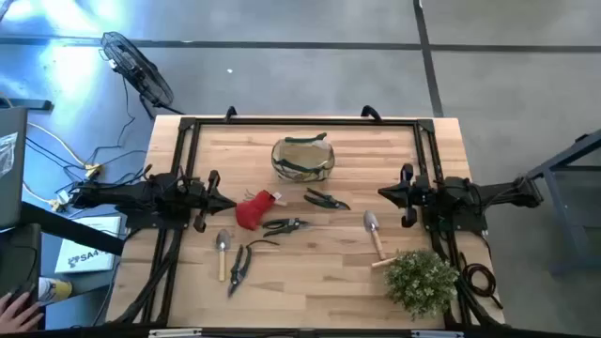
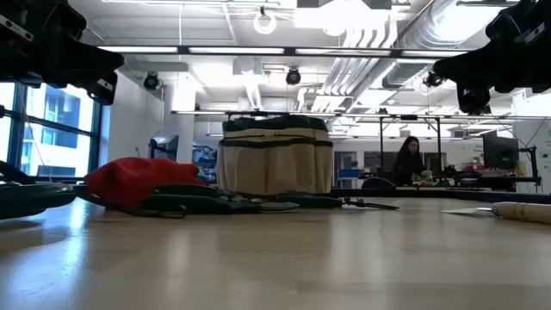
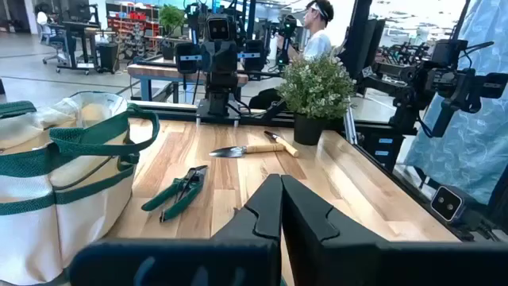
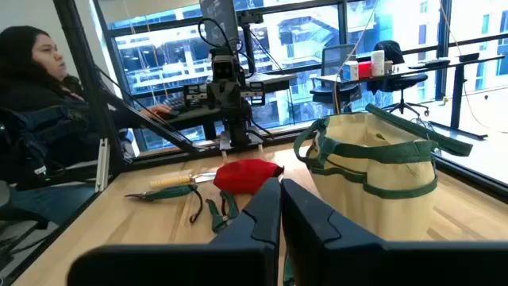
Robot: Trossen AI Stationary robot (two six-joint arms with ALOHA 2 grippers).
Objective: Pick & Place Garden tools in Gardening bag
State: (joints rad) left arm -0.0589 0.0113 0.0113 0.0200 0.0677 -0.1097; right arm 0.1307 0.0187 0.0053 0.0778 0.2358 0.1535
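Olive-tan fabric gardening bag (image 1: 302, 158) sits back-centre, tools loose in front; both clenched empty grippers, left (image 1: 228, 201) and right (image 1: 383, 193), must open first, left then dropping onto the nearby red fabric glove (image 1: 252, 210).

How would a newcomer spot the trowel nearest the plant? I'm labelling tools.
Start at the bushy green plant in the table's right front corner. The trowel lies just beside it, blade toward the bag. Unlike the other trowel, it lies alone, away from the shears.
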